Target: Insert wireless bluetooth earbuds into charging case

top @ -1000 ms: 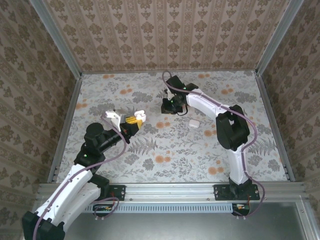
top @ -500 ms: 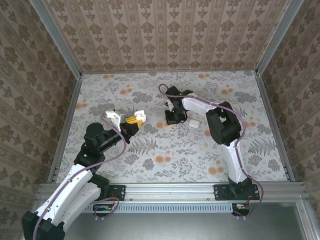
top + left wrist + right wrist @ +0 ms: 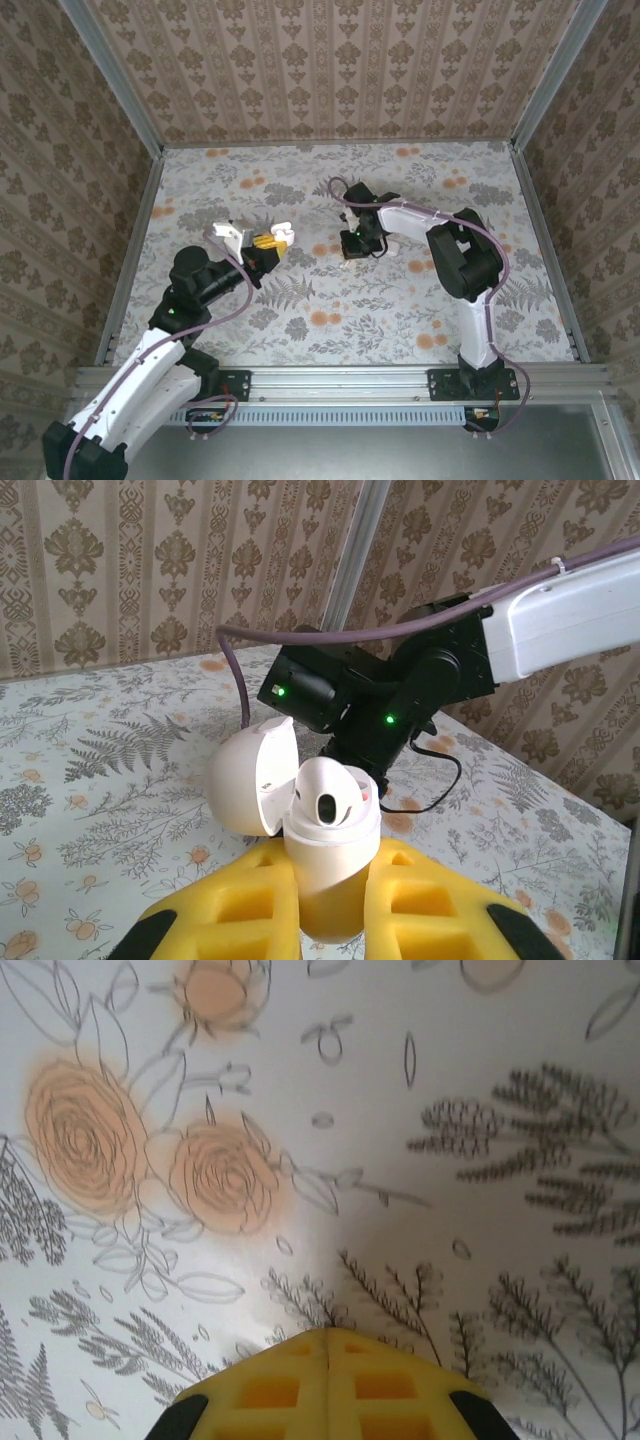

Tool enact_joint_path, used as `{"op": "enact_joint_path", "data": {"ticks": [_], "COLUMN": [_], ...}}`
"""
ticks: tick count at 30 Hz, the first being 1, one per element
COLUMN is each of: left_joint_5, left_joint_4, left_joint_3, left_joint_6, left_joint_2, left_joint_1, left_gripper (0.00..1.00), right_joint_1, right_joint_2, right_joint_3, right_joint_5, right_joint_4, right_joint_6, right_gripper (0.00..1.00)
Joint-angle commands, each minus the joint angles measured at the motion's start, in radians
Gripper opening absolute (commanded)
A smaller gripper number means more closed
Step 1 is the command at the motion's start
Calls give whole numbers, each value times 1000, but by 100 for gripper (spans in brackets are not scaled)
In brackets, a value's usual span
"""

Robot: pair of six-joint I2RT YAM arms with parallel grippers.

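Yellow-padded right gripper (image 3: 328, 1348) just drawn toward 6 o'clock and pinched closed on nothing visible, likely a missed pick, with left gripper (image 3: 330, 905) at 9 o'clock clamping the open charging case (image 3: 322, 825).

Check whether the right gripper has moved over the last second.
Yes. Seen from above, the right gripper has come toward the arms' side of the table, away from the back wall.

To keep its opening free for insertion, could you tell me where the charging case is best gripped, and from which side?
Grip the charging case by its lower body, coming from the closed bottom end, as the left gripper holds it. The hinged lid stands open to one side and an earbud sits in the mouth, so those stay clear.
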Motion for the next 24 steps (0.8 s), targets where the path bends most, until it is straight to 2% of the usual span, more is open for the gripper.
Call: {"op": "enact_joint_path", "data": {"ticks": [1,14,19,22,24], "left_joint_5": [-8,-25,-27,-28,-29], "left_joint_4": [37,38,39,40,39], "left_joint_3": [-3,-1,0,0,0], "left_joint_6": [-13,-13,-9,-7,-6], "left_joint_2": [-11,-10,-8,-7,-6], "left_joint_1": [-10,-30,-32,-32,-32], "left_gripper": [0,0,0,0,0], "right_joint_1": [29,89,89,86,87], "right_joint_2": [-14,-105,-166,-206,-228], "right_joint_3": [-76,-214,-219,-191,-170], "right_joint_5": [-17,-47,-14,24,42], "right_joint_4": [-74,-7,-27,-59,-75], "right_joint_6": [30,169,202,208,213], "right_gripper": [2,2,2,4,9]}}
